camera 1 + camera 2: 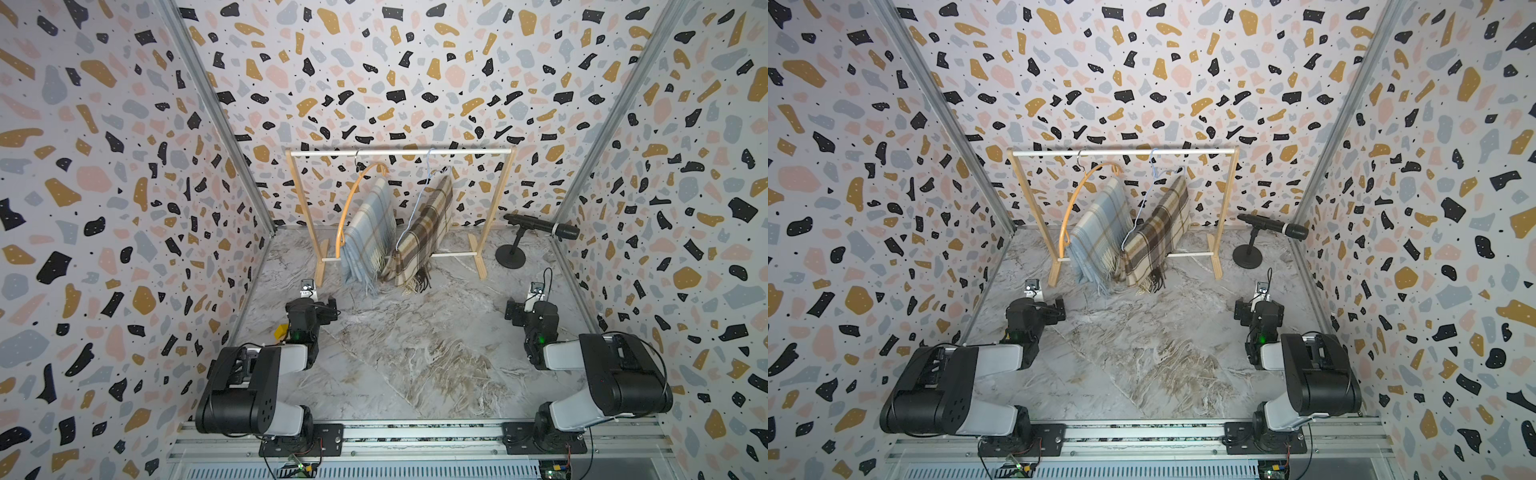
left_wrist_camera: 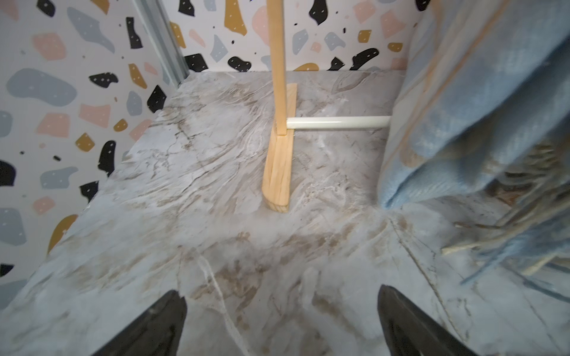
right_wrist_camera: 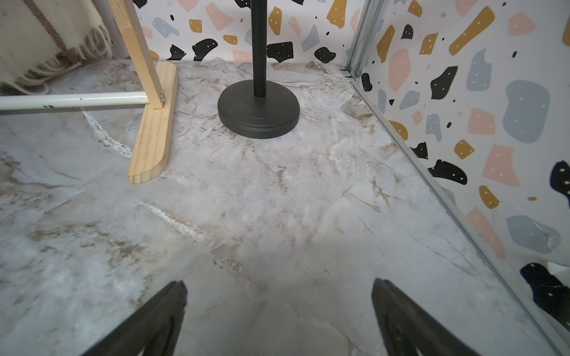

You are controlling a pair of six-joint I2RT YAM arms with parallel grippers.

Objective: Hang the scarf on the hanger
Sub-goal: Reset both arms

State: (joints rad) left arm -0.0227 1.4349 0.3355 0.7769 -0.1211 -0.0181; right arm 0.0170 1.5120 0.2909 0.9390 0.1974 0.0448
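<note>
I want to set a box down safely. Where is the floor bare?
Bare: the wide middle of the floor, between the rack and the arms' rail. Crowded: under the rack, where the blue scarf and brown scarf hang low, and by the microphone stand.

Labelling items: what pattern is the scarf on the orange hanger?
Light blue plaid scarf, clearest in a top view.

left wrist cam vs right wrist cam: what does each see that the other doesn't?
Left wrist only: the blue scarf with its fringe, and the open left gripper. Right wrist only: the black mic stand base and the open right gripper. Both: the marble tabletop, the rack's white lower rail and a wooden rack foot, a different one in each.
</note>
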